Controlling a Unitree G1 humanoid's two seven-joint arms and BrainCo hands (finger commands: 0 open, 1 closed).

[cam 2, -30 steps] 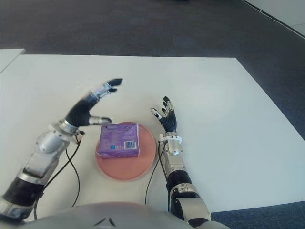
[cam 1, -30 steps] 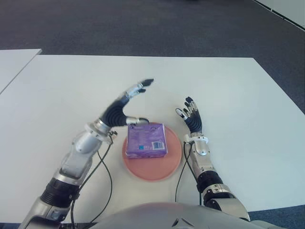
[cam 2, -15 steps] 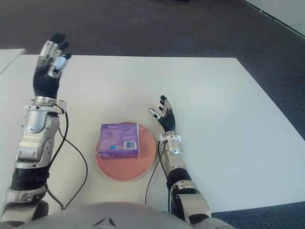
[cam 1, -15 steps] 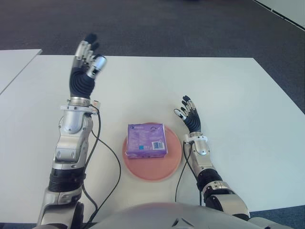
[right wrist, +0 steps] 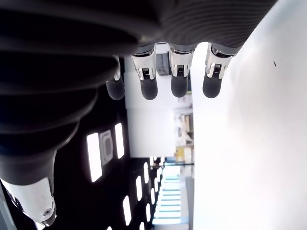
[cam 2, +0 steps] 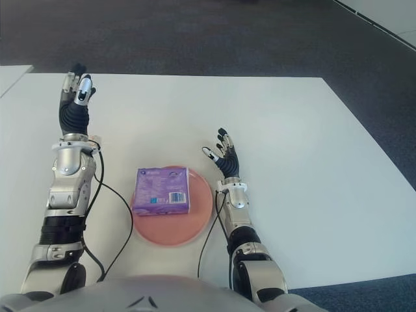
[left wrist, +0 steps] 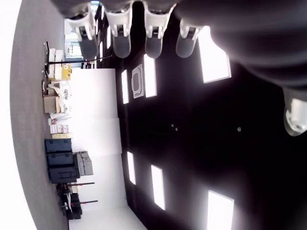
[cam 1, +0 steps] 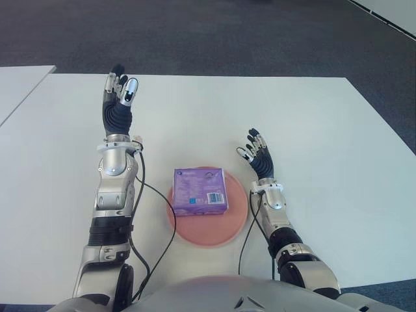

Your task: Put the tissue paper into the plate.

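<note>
One tissue paper pack [cam 1: 199, 191], purple, lies flat inside one pink plate [cam 1: 211, 231] on the white table [cam 1: 325, 130]. The pack covers the plate's upper-left portion, and its edges reach the rim at 11 o'clock.

The left hand [cam 1: 117, 98] is raised above the table at about 10 o'clock from the pack, well apart from it. Its fingers [left wrist: 119, 29] are extended and spread, holding nothing.

The right hand [cam 1: 259, 154] is at about 2 o'clock from the pack, near the plate rim and not touching it. Its fingers [right wrist: 178, 72] are extended and relaxed, holding nothing.

Count: one pack, one plate, two hands.
</note>
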